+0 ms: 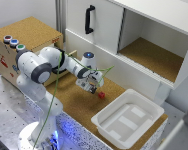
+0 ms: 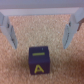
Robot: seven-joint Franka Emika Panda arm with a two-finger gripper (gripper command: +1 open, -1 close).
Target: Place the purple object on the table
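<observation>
on cork table (image 2: 15, 45), cubic purple object (image 2: 40, 61)

The white, round-jointed robot arm (image 1: 41, 67) rises from its base at the lower part of the exterior view's left, bends at a bulky grey-capped elbow, and reaches toward the exterior view's right. Its forearm ends in a wrist carrying a glowing blue ring, and below that the pale grey parallel-jaw gripper (image 1: 89, 86) points downward at a slight tilt, hanging low. A green cable runs along the arm. In the wrist view the two light grey fingers (image 2: 72, 31) stand spread wide apart, angled slightly inward toward their tips, with nothing clamped between them; the jaws are parted.
</observation>
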